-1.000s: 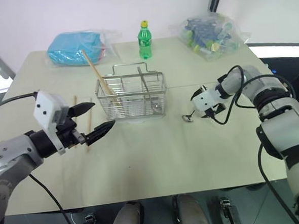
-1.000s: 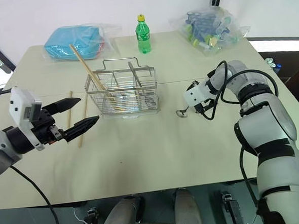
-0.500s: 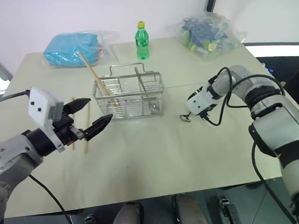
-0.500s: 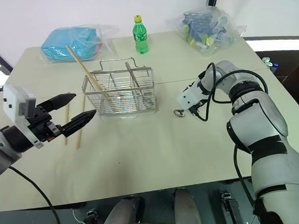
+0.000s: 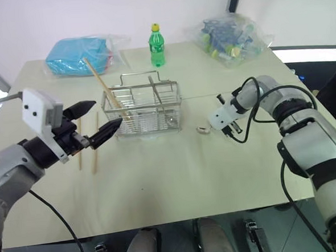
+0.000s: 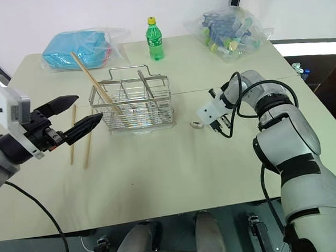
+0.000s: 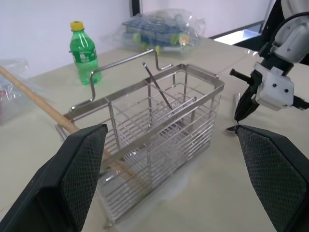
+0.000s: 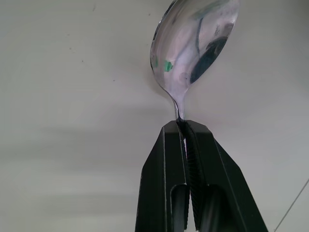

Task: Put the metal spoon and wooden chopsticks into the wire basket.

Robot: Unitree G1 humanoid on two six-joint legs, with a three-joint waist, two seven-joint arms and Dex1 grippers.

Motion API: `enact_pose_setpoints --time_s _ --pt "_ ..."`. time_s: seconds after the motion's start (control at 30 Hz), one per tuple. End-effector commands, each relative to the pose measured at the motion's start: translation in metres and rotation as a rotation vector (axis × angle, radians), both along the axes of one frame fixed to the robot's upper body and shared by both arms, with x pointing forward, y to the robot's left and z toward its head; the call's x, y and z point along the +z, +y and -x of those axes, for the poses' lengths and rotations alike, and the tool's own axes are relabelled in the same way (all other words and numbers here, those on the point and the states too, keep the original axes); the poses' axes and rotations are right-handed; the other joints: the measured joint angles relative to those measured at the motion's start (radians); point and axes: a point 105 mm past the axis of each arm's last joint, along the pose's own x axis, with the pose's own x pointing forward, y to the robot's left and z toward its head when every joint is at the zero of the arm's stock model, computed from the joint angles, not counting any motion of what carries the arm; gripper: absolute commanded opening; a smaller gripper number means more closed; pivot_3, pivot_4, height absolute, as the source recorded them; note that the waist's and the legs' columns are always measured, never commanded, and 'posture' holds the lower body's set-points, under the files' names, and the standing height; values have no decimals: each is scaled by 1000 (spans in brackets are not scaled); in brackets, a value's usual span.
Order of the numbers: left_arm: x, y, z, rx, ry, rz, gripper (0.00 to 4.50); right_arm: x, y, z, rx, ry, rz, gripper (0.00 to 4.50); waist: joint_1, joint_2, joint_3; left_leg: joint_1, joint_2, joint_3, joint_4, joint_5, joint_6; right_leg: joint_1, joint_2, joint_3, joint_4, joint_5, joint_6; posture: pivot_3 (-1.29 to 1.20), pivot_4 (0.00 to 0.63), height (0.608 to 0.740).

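at the far edge of the counter [image 5: 177, 177] stand three bystanders: a clear bag of blue material [image 5: 77, 48] on the left, one green bottle [image 5: 155, 45] with a yellow cap in the middle, and a clear bag of small mixed items [image 5: 228, 34] on the right. none of them lies between the tools and the wire basket [image 5: 143, 109], which sits upright near the middle of the counter, its loop handle raised.

one wooden chopstick [image 5: 105, 84] already leans in the basket's left end, its top sticking out toward the blue bag. a thin metal rod-like utensil [image 7: 159, 87] also stands tilted inside the basket — what it is cannot be told. two more wooden chopsticks [image 5: 93, 148] lie flat on the counter just left of the basket, roughly parallel.

the left tool [image 5: 91, 122] hovers above those two chopsticks, its two black fingers spread wide with nothing between them, pointing toward the basket.

the right tool [image 8: 186, 128] is clamped on the neck of the one metal spoon [image 8: 193, 43], just below the bowl. in the head view the spoon's bowl [image 6: 196, 124] is low over the counter, to the right of the basket and apart from it.
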Motion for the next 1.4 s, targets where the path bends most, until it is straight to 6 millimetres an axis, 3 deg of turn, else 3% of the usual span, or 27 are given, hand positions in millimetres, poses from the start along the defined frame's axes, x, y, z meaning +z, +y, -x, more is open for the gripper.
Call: enact_pose_setpoints --time_s 0.03,0.23,0.37,0.5,0.6,0.73,0.93,1.23,1.33,1.4 --pt "12 2 1 0 -54 -6 4500 22 8 3 25 3 -154 48 0 0 0 0 0 0 0 0 0 0 0 0 0 0 0 0 150 736" --pt "22 11 -1 18 -75 7 4500 72 29 24 82 173 -576 48 0 0 0 0 1 1 0 0 0 0 0 0 0 0 0 0 150 736" --pt "25 16 -3 25 -80 8 4500 106 35 67 92 383 -782 48 21 1 1 -2 4 -1 0 0 0 -1 0 0 -1 0 0 0 150 736" --pt "27 18 -9 19 -86 4 4500 168 45 104 97 632 -1075 48 28 1 1 -3 5 1 0 -4 7 -3 0 1 -2 1 -1 0 150 736" --pt "28 16 -14 6 -92 2 4500 200 53 106 72 672 -1251 48 31 0 0 -3 8 4 0 -4 7 -3 2 1 -3 2 -4 0 150 736" --pt "31 14 -18 -11 -99 2 4500 227 63 87 0 605 -1459 48 32 -2 -1 -2 10 10 0 -4 7 -3 3 1 -3 4 -5 0 150 736" --pt "32 11 -22 -25 -107 4 4500 215 83 56 -127 424 -1559 48 32 -3 -2 -5 11 13 0 -4 6 -7 4 3 -2 6 -4 0 150 736" --pt "36 10 -19 -22 -117 7 4500 156 106 31 -251 343 -1498 48 29 -3 -2 -4 11 14 0 -3 6 -8 5 6 -2 6 -3 0 150 736" --pt "35 11 -18 -13 -116 9 4500 137 112 29 -287 368 -1474 986 28 -3 -2 -4 12 14 0 -3 6 -8 5 6 -2 6 -3 0 150 736" --pt "34 12 -17 -2 -115 12 4500 135 113 29 -298 369 -1473 1935 27 -3 -2 -4 12 14 0 -3 6 -9 5 6 -2 6 -3 0 150 736"
